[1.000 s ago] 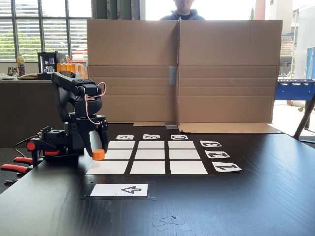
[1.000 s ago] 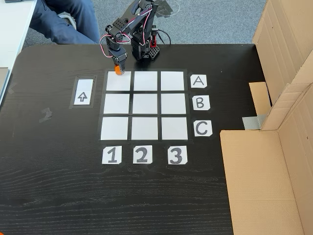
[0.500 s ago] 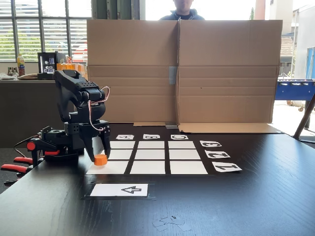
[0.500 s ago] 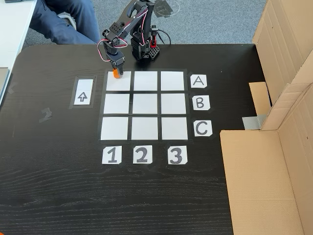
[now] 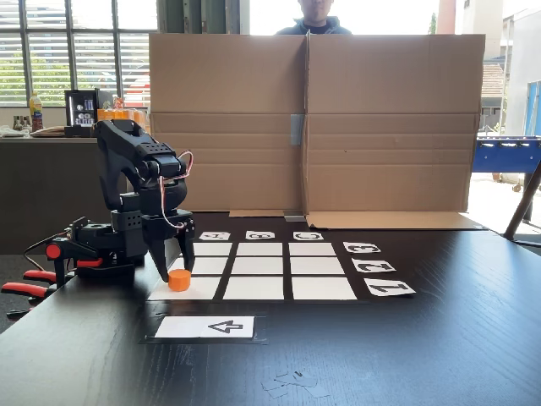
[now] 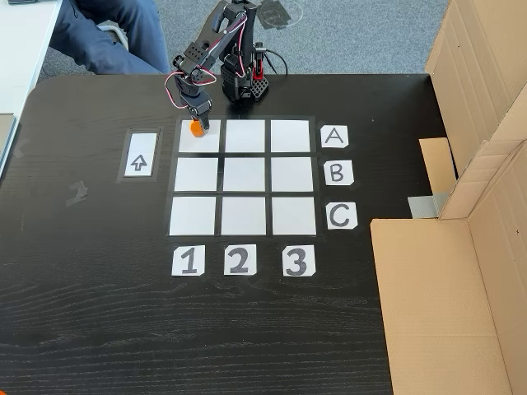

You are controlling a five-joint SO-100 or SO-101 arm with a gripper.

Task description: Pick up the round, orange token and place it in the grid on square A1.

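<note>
The token (image 5: pixel 178 280) has come down onto square A1 (image 6: pixel 200 137); the tool (image 5: pixel 172 269) stands right above it, fingers still closed on it.

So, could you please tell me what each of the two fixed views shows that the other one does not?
A fixed view from table height gives the token side-on, resting flat on a white cell between the closed gripper fingers, with the upright cardboard screen and windows behind.

A fixed view from above lets the labels be read: the token lies on square A1, matching label A and label 1. A seated person's legs appear too.

Both fixed views share the grid, the arrow card and the arm.
</note>
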